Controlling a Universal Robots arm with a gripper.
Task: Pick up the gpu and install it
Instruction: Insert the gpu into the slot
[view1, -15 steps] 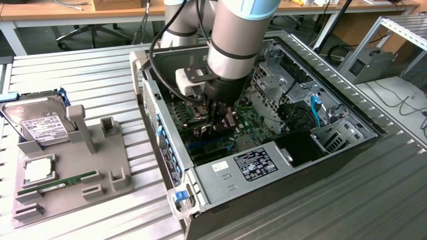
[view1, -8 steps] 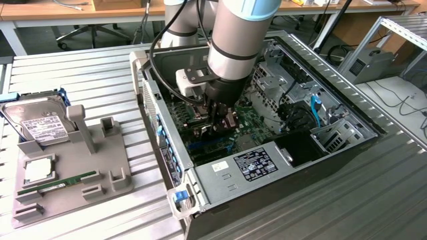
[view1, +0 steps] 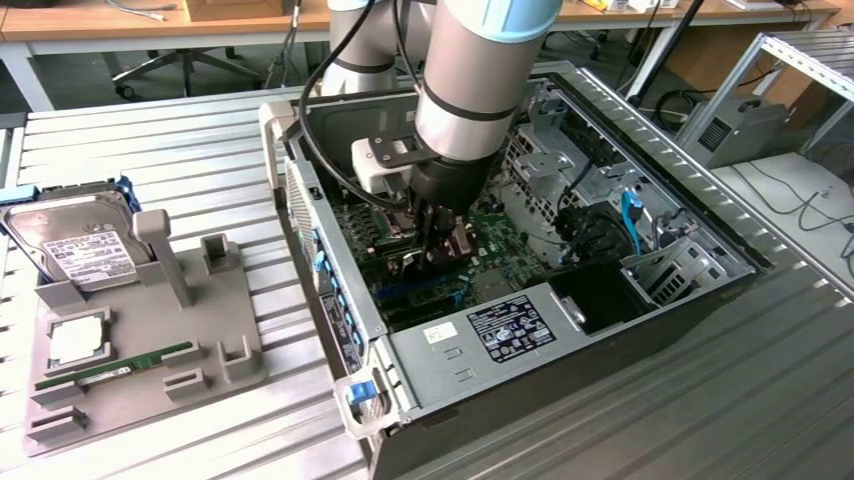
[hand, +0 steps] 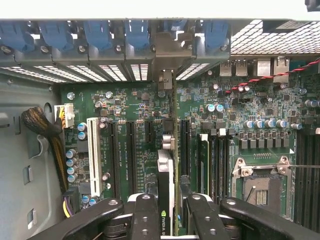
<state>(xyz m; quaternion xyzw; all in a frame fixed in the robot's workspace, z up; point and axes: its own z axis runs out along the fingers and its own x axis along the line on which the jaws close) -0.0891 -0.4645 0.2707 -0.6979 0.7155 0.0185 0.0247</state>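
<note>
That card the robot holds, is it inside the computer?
Inside. The gpu stands on edge between the fingers, over the motherboard; whether it's seated, cannot tell.

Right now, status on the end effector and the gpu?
End effector shut on gpu, inside the open case. Card edge-on above motherboard slots. Seating not confirmed. Nothing seen blocking.

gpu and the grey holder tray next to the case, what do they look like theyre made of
gpu: looks like rigid circuit board, dark matte edge with a printed logo, held edge-on in the gripper. Holder tray: probably moulded or printed plastic, going by its uniform dull grey and blocky posts.
</note>
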